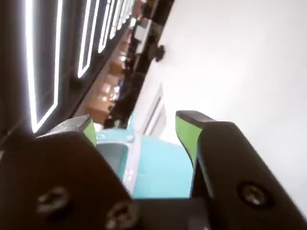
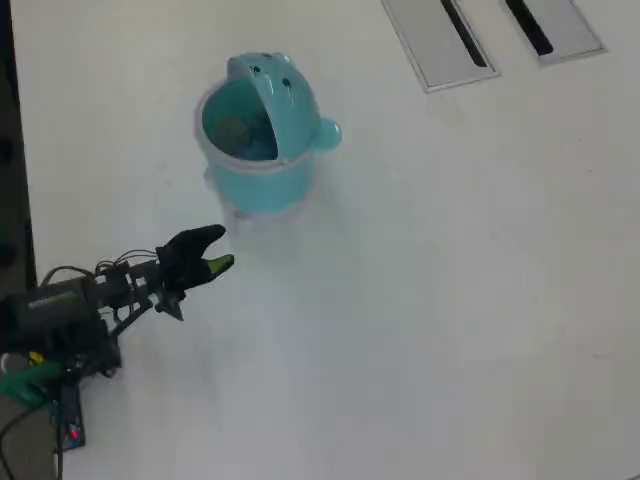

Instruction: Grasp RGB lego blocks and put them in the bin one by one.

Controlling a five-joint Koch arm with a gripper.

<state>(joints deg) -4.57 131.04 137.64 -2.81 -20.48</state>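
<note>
Your overhead view is looking straight down on the white table (image 2: 420, 300) from well above, the arm entering at eight o'clock. Your wrist view is riding close behind the fingers (image 1: 187, 132), tilted, facing the bin (image 1: 158, 167) that both views share.

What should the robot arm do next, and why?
Probably pull back and look for a block. The gripper is open and empty beside the bin, whose lid is flipped up. No block shows on the white table, and something dim lies inside the bin.
</note>
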